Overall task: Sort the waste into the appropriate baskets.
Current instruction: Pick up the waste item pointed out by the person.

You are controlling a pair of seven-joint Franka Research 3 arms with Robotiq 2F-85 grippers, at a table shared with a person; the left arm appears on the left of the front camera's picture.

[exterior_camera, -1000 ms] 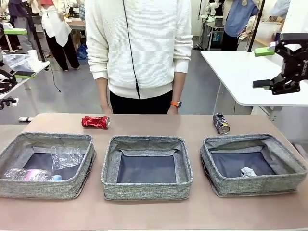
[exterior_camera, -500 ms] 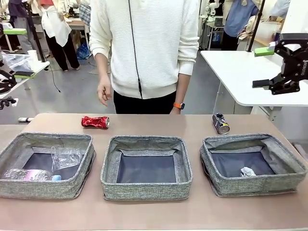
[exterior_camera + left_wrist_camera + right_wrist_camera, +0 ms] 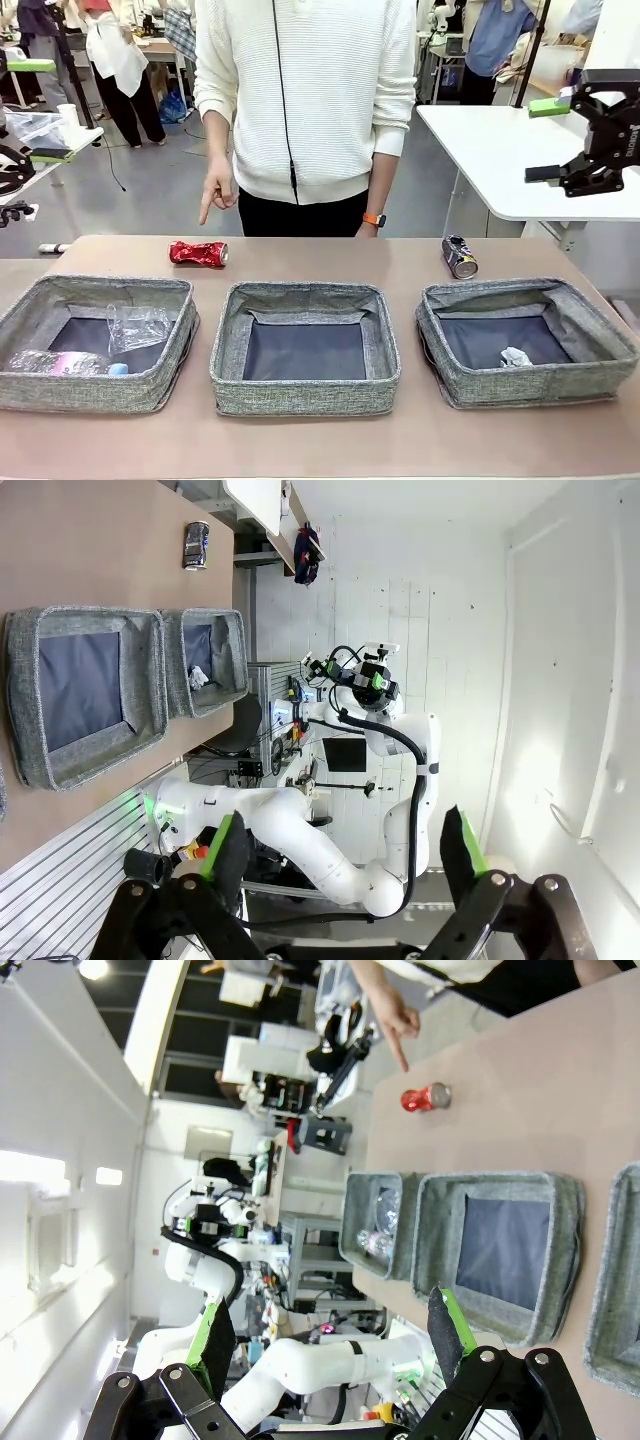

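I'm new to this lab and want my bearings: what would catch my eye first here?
A person's hand at the table's far side points a finger down toward the crushed red can lying beyond the left basket. Three grey baskets sit in a row: the left one holds a clear plastic cup, the right basket a white paper ball, with the middle basket between them. A dark can lies beyond the right basket.

tabletop [image 3: 320,440]: brown, well below right pincer [image 3: 545,140] | white side table [image 3: 480,150]: behind and below that pincer | white sweater [image 3: 320,90]: left of pincer, black cord [image 3: 284,100] down front | orange wristband [image 3: 372,218]: lower left of pincer
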